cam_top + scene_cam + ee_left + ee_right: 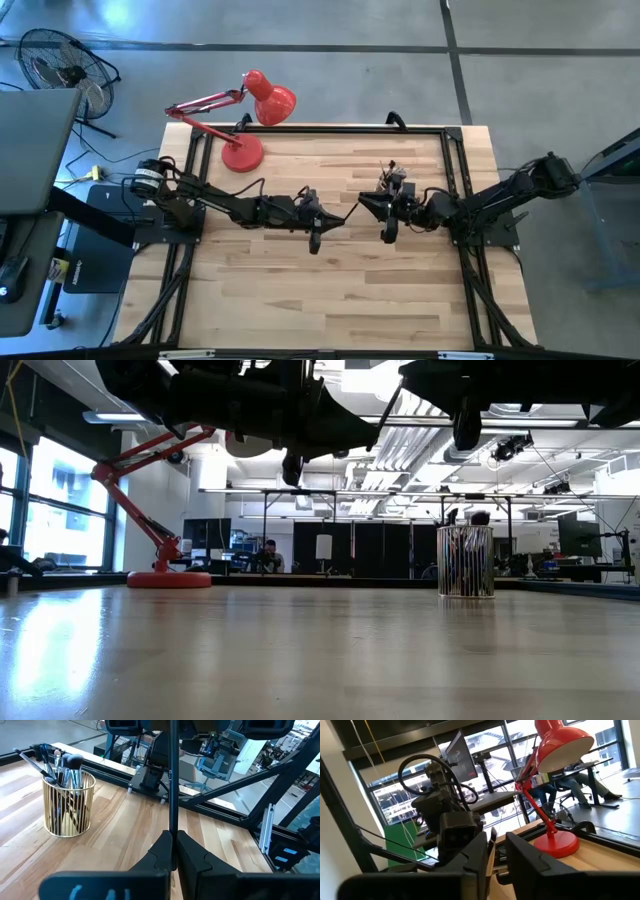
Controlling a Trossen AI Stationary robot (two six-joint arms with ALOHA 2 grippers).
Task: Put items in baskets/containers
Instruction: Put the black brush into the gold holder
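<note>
left gripper (172, 851) pinched on one brush (173, 780), handle upright | cup (68, 804) with gold wire ribs, already crowded with dark-tipped brushes, stands near table's back edge, off to the side of left gripper | right gripper (388, 232) nearer the cup, fingers slightly apart | lamp (243, 152) back-left of cup

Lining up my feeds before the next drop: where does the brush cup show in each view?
High: brush cup toward the table's far side, right of centre.
Low: right of centre, on the table.
Left wrist: ahead on the wood, holding brushes.
Right wrist: not in it.
Shared landmark: red desk lamp, in high, low, right wrist.
</note>
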